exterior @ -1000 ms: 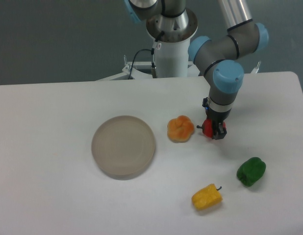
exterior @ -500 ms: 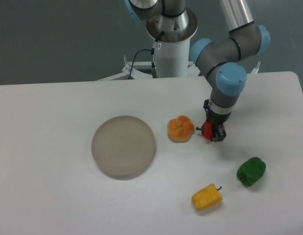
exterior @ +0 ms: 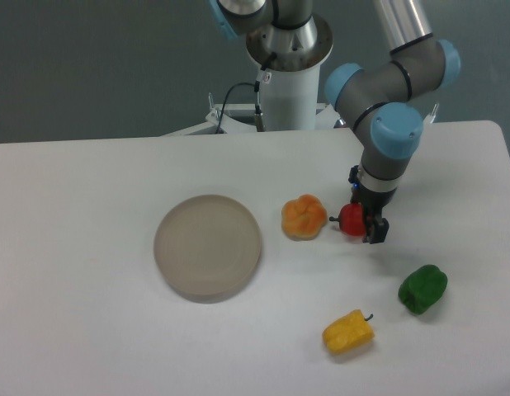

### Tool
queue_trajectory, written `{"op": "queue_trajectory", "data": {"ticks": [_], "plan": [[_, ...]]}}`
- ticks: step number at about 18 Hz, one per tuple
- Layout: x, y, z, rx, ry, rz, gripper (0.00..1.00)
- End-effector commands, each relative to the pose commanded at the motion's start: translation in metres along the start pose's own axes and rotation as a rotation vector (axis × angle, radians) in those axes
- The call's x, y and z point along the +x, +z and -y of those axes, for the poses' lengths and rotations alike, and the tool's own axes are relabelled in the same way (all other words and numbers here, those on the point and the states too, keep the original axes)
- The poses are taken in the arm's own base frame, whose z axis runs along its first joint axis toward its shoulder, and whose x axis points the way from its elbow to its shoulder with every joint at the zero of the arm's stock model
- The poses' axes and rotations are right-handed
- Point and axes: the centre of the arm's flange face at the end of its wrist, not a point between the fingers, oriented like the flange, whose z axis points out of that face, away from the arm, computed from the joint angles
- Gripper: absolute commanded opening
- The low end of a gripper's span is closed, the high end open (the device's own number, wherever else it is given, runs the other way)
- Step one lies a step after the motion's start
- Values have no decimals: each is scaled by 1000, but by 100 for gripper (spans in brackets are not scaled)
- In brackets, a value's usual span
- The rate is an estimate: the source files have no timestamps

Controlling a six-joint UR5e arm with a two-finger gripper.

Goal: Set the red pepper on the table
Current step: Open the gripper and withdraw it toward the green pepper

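The red pepper (exterior: 351, 220) lies on the white table (exterior: 90, 330), just right of the orange lobed pepper (exterior: 304, 217), with its dark stem pointing left. My gripper (exterior: 373, 228) points down and stands right beside the red pepper on its right side. Its dark fingers (exterior: 376, 230) hang above the table, and most of the pepper shows clear of them. The gripper looks open and holds nothing.
A round grey-beige plate (exterior: 208, 247) lies left of centre. A green pepper (exterior: 422, 289) and a yellow pepper (exterior: 348, 332) lie toward the front right. The arm's base (exterior: 286, 78) stands at the back edge.
The gripper and wrist have shifted right. The red pepper has stayed in place and now shows to the left of the fingers instead of between them.
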Motion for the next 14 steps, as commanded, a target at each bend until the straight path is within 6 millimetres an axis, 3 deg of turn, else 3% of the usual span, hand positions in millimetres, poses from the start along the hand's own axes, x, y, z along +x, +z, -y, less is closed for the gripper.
{"op": "queue_trajectory", "data": {"ticks": [4,7,11,14], "plan": [[-23,-28,-6,-24,-28,61,100],[-52,-44,-20,-43,-144,113,100],[-92,-26,-37,-42,-175,128,100],[-122,-27,-46,-35,-189,167,100]]}}
